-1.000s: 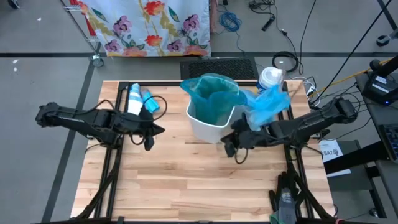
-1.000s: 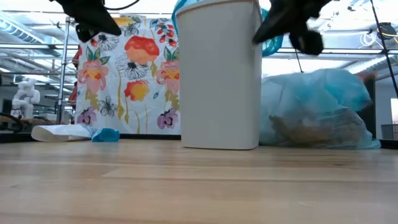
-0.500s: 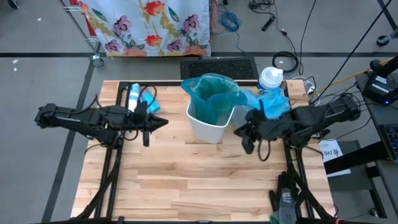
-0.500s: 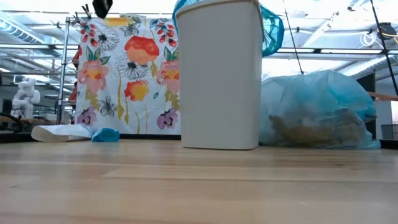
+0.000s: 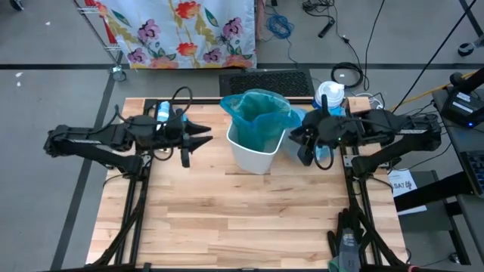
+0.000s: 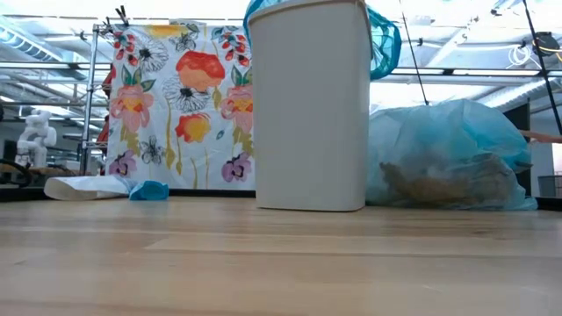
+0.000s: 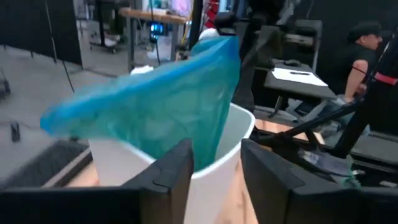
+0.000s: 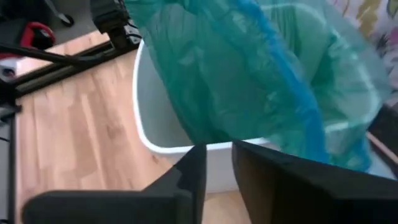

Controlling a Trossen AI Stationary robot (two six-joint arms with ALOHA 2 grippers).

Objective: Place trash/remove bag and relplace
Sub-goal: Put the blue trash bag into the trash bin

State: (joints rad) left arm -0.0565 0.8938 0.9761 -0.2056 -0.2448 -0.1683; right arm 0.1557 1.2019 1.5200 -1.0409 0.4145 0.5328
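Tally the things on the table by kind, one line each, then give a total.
White bins: 1, the bin
Teal-green liners in the bin: 1, the liner
Filled pale blue bags: 1, the bag behind the bin on its right
White rolls with a blue end: 1, the roll at the far left
White-lidded tubs with a blue lower part: 1, the tub
Total: 5

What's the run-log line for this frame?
bin: upright, teal liner half-seated | full bag: tabletop, beside bin | left gripper: open, left of bin, empty | right gripper: open, right of bin, empty
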